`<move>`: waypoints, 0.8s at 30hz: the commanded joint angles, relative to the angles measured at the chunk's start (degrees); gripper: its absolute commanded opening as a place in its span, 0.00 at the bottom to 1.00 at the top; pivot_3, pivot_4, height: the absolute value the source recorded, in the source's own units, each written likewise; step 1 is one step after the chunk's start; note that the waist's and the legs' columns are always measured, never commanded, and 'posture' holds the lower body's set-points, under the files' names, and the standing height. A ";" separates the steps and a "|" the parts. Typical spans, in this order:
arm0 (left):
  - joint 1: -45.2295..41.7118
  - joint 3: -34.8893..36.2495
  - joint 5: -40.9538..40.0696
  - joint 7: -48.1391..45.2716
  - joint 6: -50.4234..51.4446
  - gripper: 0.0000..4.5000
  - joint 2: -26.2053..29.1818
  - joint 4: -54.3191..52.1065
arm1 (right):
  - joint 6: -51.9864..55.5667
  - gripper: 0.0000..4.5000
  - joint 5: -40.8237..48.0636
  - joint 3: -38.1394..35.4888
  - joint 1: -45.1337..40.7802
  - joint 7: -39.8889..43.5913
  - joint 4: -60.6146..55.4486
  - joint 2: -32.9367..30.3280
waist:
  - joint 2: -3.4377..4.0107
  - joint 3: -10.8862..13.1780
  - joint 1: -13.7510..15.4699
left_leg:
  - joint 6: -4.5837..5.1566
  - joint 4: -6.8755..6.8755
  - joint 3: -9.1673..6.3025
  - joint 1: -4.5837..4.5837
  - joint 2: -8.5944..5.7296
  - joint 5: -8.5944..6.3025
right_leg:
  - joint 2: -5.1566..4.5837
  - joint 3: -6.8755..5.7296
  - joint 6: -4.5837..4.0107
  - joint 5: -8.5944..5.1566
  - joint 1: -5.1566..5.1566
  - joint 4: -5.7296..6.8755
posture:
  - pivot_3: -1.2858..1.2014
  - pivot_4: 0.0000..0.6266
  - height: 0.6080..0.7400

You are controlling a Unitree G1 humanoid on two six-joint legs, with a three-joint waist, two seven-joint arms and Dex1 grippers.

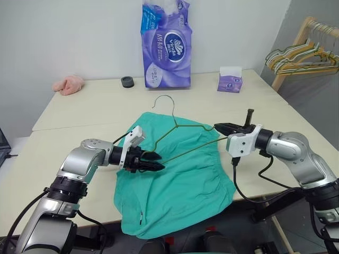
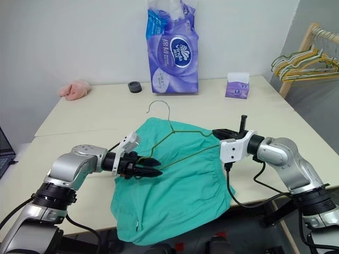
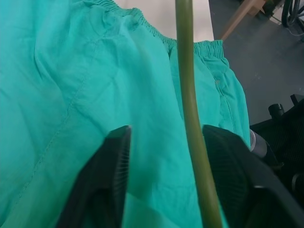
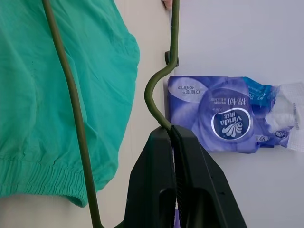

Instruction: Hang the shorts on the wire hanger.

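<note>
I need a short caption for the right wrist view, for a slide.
Right tool shut on the wire hanger, beside the teal shorts on the table.

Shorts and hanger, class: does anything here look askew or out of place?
Yes. The shorts droop over the table's front edge, and the wire hanger is held tilted above them, its arms unthreaded. The right gripper pinches one hanger end.

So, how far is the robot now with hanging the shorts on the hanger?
Done: the right end effector is shut on one corner of the wire hanger, lifted above the table. In hand: the left end effector has its fingers on both sides of the wire, not closed yet. Left: the shorts lie flat on the table, not on the hanger.
</note>
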 commanded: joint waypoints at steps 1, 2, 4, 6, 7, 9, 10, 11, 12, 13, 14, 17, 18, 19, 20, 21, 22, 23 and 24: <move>-0.09 0.29 -0.50 -0.29 -0.24 0.26 -0.13 -1.49 | 0.04 0.00 1.22 -1.09 -1.06 0.17 -3.66 0.84 | 0.00 0.00 0.00 | 0.00 0.00 0.00 0.00 0.00 0.00 | 0.00 0.00 0.00 0.00 0.00 0.00 | 0.49 0.06 1.00; 0.01 0.25 -0.46 -0.26 -0.31 0.19 -0.16 -1.57 | 0.14 0.00 1.39 -1.02 -0.99 0.33 -3.91 0.96 | 0.00 0.00 -0.01 | 0.00 0.00 0.00 0.00 0.00 0.00 | 0.00 0.00 0.00 0.00 0.00 0.00 | 0.49 0.06 1.00; 0.43 0.31 -0.56 -0.02 -0.26 0.06 -0.24 -2.12 | 0.29 0.00 2.25 -0.40 -0.57 1.89 -4.77 0.73 | 0.00 0.00 0.00 | 0.00 0.00 0.00 0.00 0.00 0.00 | 0.00 0.00 0.00 0.00 0.00 0.00 | 0.49 0.06 1.00; 0.68 0.38 -0.52 0.15 -0.28 0.00 -0.39 -2.42 | -0.17 0.00 2.39 0.19 0.00 3.10 -5.49 0.34 | 0.00 0.00 0.04 | 0.00 0.01 0.00 -0.01 0.00 0.00 | 0.00 0.00 0.00 0.00 0.00 0.00 | 0.49 0.06 1.00; 0.74 0.44 -0.44 0.29 -0.32 0.00 -0.48 -2.48 | -0.31 0.00 2.55 0.33 0.28 3.59 -5.69 0.23 | 0.00 0.00 0.04 | 0.01 0.00 0.00 0.00 0.00 0.00 | 0.00 0.00 0.00 0.00 0.00 0.00 | 0.49 0.06 1.00; 0.98 0.58 -0.40 0.52 -0.30 0.00 -0.49 -2.85 | -0.39 0.00 3.05 0.36 0.87 4.52 -6.25 0.06 | 0.00 0.00 0.02 | 0.01 0.00 0.00 0.01 0.01 -0.01 | 0.00 0.00 0.00 0.00 0.00 0.01 | 0.49 0.07 1.00; 1.01 0.61 -0.08 0.96 -0.58 0.00 -0.58 -2.88 | -0.13 0.05 4.11 0.13 1.43 5.10 -6.69 0.09 | 0.00 0.00 0.04 | 0.01 0.00 0.00 0.00 0.01 -0.01 | 0.00 -0.01 0.00 0.00 0.00 0.01 | 0.49 0.07 1.00; 1.00 0.59 0.50 1.68 -0.99 0.00 -0.70 -2.81 | 0.85 0.11 5.81 -0.03 2.25 6.29 -7.47 0.05 | 0.00 0.00 0.06 | 0.01 0.00 0.00 0.00 0.01 -0.01 | 0.00 -0.01 0.00 0.00 0.00 0.00 | 0.49 0.06 1.00; 0.72 0.68 1.23 2.95 -1.37 0.00 -1.16 -2.27 | 2.76 0.17 8.04 -0.36 3.28 7.70 -8.57 0.10 | 0.00 0.00 0.06 | 0.02 0.00 0.00 0.00 0.00 -0.01 | 0.00 0.00 0.00 0.00 0.00 0.00 | 0.49 0.06 1.00; 0.39 0.66 1.91 4.12 -1.68 0.00 -1.54 -1.74 | 4.74 0.22 9.96 -0.71 4.14 8.92 -9.66 0.08 | 0.00 0.00 0.07 | 0.02 0.00 0.00 0.01 0.01 -0.01 | 0.00 0.00 0.00 0.00 0.00 0.00 | 0.49 0.06 1.00; 0.07 0.58 2.67 5.23 -2.14 0.00 -1.87 -1.25 | 6.55 0.29 11.29 -0.95 4.83 10.12 -10.71 -0.22 | 0.00 0.00 0.10 | 0.02 0.00 -0.01 0.01 0.02 -0.01 | 0.00 -0.01 0.00 0.00 0.00 0.00 | 0.49 0.06 1.00; -0.43 0.47 3.52 6.61 -2.45 0.00 -2.34 -1.47 | 10.24 0.51 12.81 -1.62 7.10 13.44 -13.58 -2.78 | -0.02 0.00 0.15 | 0.03 0.04 -0.02 0.00 0.02 -0.02 | -0.01 -0.01 0.03 0.01 0.01 0.01 | 0.49 0.07 1.00; -0.51 0.17 4.00 6.69 -2.97 0.00 -2.23 -1.78 | 11.97 0.60 13.40 -1.91 7.81 14.34 -14.48 -3.48 | -0.02 0.00 0.15 | 0.04 0.05 -0.01 -0.01 0.01 -0.02 | -0.01 -0.01 0.04 0.02 0.01 0.00 | 0.49 0.07 1.00; -0.54 -0.06 4.37 6.73 -3.39 0.00 -2.15 -1.95 | 13.24 0.66 13.84 -2.08 8.21 14.84 -15.10 -3.90 | -0.02 0.00 0.18 | 0.04 0.04 -0.01 0.00 0.00 -0.03 | -0.01 0.00 0.04 0.02 0.01 0.00 | 0.49 0.07 1.00; -0.50 -0.66 5.52 6.86 -5.05 0.00 -1.81 -2.50 | 17.56 0.74 15.75 -2.99 9.00 15.42 -16.74 -4.32 | -0.02 0.00 0.18 | 0.05 0.04 -0.01 0.00 0.01 -0.03 | -0.01 -0.02 0.04 0.02 0.01 -0.01 | 0.49 0.07 1.00; -0.52 -1.13 6.52 6.88 -6.43 0.00 -1.49 -3.11 | 22.47 0.80 17.94 -4.11 9.69 15.77 -18.47 -4.53 | -0.02 0.00 0.18 | 0.05 0.04 -0.01 0.00 0.01 -0.03 | -0.01 -0.02 0.04 0.02 0.01 -0.01 | 0.49 0.07 1.00; -0.56 -1.84 7.95 6.59 -8.45 0.00 -0.82 -3.72 | 27.46 0.80 20.71 -5.49 10.14 16.00 -20.44 -4.61 | -0.02 0.01 0.19 | 0.04 0.03 -0.01 0.00 0.02 -0.03 | -0.01 -0.02 0.04 0.02 0.01 0.00 | 0.49 0.07 1.00; -0.56 -2.96 10.20 6.05 -11.79 0.00 0.34 -4.37 | 33.71 0.80 24.04 -7.40 10.20 15.91 -22.61 -4.54 | -0.03 0.02 0.22 | 0.04 0.03 -0.02 0.00 0.02 -0.03 | -0.01 -0.02 0.04 0.02 0.01 0.00 | 0.49 0.07 1.00; -0.66 -4.18 12.61 5.33 -15.60 0.00 1.66 -4.92 | 39.13 0.80 26.88 -9.18 9.78 15.59 -24.37 -4.53 | -0.03 0.02 0.27 | 0.04 0.03 -0.02 -0.01 0.02 -0.03 | -0.02 -0.01 0.04 0.02 0.01 0.00 | 0.49 0.07 1.00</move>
